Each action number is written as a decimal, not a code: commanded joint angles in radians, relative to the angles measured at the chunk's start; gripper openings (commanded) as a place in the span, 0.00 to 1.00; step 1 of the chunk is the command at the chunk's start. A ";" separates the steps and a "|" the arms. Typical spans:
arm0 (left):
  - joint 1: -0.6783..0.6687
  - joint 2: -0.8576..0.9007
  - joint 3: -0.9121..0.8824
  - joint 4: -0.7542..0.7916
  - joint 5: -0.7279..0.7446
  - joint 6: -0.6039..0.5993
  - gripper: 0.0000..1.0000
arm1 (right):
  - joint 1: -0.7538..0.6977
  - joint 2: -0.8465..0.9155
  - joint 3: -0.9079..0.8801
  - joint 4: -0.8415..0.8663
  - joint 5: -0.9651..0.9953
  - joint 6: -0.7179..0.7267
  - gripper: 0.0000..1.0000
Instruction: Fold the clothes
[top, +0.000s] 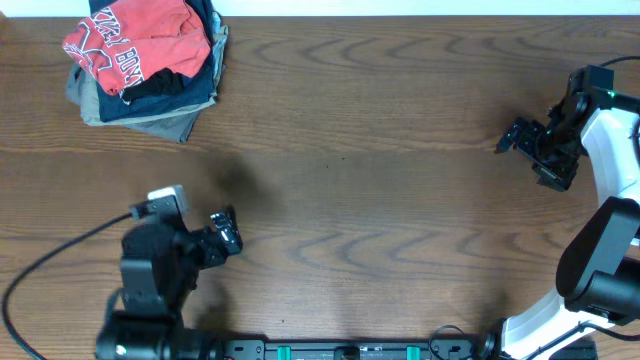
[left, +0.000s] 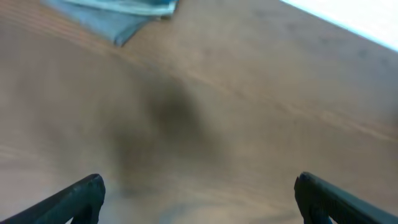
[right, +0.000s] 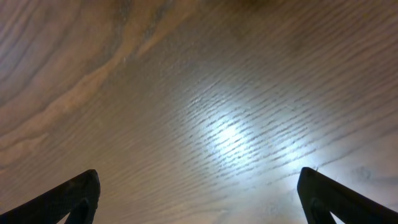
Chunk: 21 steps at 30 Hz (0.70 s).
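The salmon-red T-shirt with navy white-outlined lettering lies folded on top of a stack of dark garments at the far left of the wooden table. My left gripper is open and empty near the front left, well away from the stack. In the left wrist view its fingers are spread over bare wood, with a grey-blue corner of the stack at the top. My right gripper is open and empty at the right side; its wrist view shows only wood.
The stack holds black, navy and grey-khaki folded garments under the red shirt. A black cable runs from the left arm off the bottom edge. The table's far edge meets a white surface.
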 joint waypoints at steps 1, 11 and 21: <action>0.017 -0.137 -0.161 0.147 -0.011 0.076 0.98 | 0.002 -0.010 0.013 -0.002 0.003 -0.015 0.99; 0.111 -0.443 -0.463 0.444 -0.010 0.076 0.98 | 0.002 -0.010 0.013 -0.002 0.003 -0.015 0.99; 0.163 -0.496 -0.599 0.689 -0.010 0.076 0.98 | 0.002 -0.010 0.013 -0.002 0.003 -0.015 0.99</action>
